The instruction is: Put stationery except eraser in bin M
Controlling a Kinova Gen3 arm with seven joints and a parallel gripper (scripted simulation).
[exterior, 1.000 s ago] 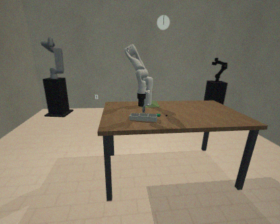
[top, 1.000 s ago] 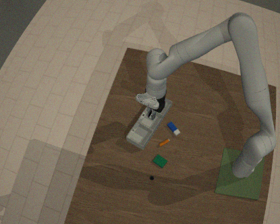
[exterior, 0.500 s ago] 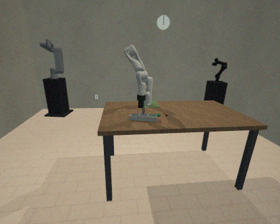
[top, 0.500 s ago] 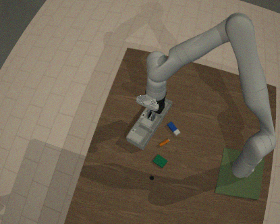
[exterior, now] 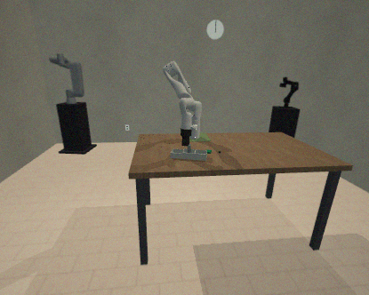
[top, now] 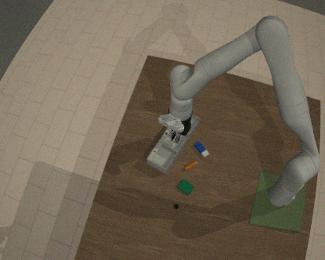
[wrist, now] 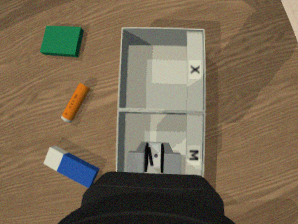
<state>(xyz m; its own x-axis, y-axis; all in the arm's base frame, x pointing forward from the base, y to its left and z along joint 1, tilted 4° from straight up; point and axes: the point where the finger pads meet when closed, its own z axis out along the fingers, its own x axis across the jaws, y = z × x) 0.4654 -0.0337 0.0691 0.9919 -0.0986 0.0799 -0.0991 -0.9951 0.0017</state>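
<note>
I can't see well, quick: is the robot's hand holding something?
Gripper: fingers close together above bin M; whether it holds anything cannot be told.

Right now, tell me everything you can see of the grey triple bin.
The grey triple bin is a long, open-topped box, plastic-looking, split by two walls into three compartments, among them X and M. It stands flat on the wooden table. X looks empty; the hand hangs over M, hiding part of its floor.
</note>
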